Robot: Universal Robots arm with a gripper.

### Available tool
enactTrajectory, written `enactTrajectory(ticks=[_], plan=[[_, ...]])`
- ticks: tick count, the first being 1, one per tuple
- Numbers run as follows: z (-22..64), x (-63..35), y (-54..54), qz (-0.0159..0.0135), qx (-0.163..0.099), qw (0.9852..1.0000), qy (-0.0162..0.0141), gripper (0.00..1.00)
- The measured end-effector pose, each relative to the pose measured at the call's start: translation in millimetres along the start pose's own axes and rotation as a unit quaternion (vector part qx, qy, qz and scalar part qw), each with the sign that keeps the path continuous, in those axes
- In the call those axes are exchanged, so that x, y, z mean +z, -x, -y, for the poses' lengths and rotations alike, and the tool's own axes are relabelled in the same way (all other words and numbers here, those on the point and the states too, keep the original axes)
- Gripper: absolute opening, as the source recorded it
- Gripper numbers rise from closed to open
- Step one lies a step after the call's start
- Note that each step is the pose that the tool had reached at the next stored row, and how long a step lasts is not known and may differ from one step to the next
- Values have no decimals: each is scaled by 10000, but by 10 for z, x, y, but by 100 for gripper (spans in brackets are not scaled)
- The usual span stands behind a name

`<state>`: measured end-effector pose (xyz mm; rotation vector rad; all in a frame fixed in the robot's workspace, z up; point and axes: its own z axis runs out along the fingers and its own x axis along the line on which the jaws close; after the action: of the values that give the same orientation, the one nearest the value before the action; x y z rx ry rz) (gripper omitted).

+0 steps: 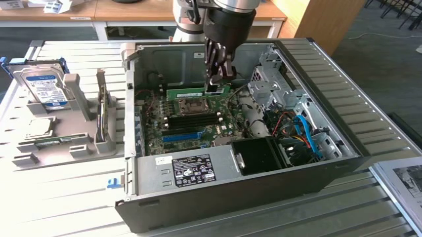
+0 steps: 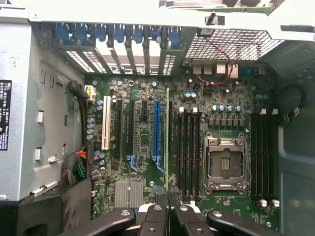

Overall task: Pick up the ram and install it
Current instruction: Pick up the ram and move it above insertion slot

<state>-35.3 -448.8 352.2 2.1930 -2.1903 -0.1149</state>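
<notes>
The claw (image 1: 216, 89) is narrow, clamped on the ram (image 1: 188, 92) near one end. I hold the ram on edge, presumably to suit the black slots (image 2: 189, 152) below the claw.

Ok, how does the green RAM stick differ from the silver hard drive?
The thin green RAM stick hangs in the end effector above the motherboard; the boxy silver hard drive stands in the grey rack outside the case. The stick is slim, the drive broad. Both stand on edge.
</notes>
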Motion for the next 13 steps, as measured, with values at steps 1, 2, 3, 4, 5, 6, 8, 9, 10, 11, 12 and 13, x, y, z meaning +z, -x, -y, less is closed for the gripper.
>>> enactTrajectory(ticks=[1,2,3,4,5,6,8,9,10,11,12,13], plan=[[0,1,8,2,0,10000,0,12],[1,4,18,4,-1,10000,0,12],[1,5,28,5,-1,10000,0,12],[1,7,39,6,-1,10000,0,12],[1,9,51,8,-1,10000,0,12],[1,12,63,11,-1,10000,0,12],[2,17,90,14,-1,10000,0,12],[2,19,106,15,-2,10000,0,12],[3,22,121,16,-2,10000,0,12],[3,24,135,17,-2,10000,0,12],[3,27,149,18,-2,10000,0,12],[3,29,163,18,-2,10000,0,12]])
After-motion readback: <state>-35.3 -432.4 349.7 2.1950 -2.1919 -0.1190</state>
